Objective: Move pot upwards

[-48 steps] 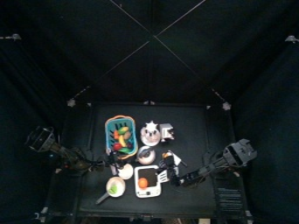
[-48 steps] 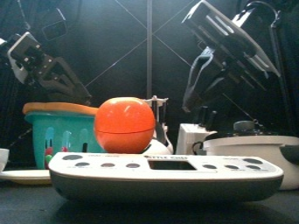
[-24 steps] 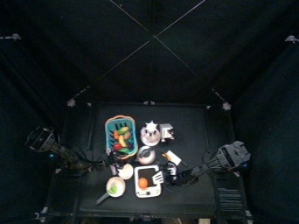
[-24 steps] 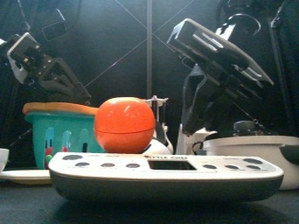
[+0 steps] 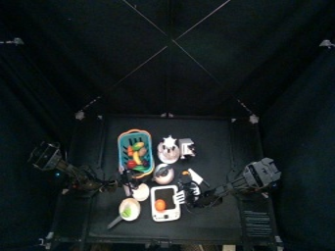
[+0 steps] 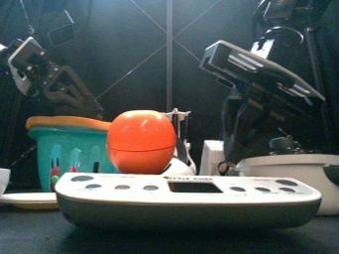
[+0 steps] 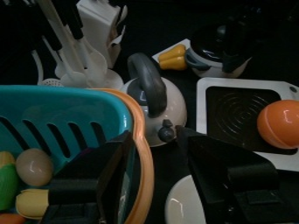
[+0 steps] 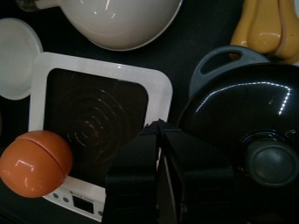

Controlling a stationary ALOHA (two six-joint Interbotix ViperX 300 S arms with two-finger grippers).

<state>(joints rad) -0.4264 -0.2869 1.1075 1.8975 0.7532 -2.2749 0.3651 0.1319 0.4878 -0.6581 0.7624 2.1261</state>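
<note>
The pot (image 8: 228, 101) is white with a black lid and a round knob (image 8: 271, 160). It stands just right of the white scale (image 8: 100, 109). In the front view the pot (image 6: 294, 169) sits low at the right. My right gripper (image 8: 163, 131) hangs close above the pot's edge beside the scale, jaws together and empty. In the top view the right gripper (image 5: 197, 196) covers most of the pot. My left gripper (image 7: 170, 157) is open and empty, resting at the table's left (image 5: 112, 184) near the basket.
An orange (image 5: 160, 206) lies on the scale (image 5: 165, 193). A teal basket (image 5: 133, 149) of produce, a white rack (image 5: 174, 148), a white kettle (image 7: 152, 98), a yellow item (image 8: 268, 22), a white bowl (image 8: 117, 22) and a plate (image 5: 128, 209) crowd the table.
My right arm has moved lower, bringing its gripper down near the pot. The left arm has not moved.
</note>
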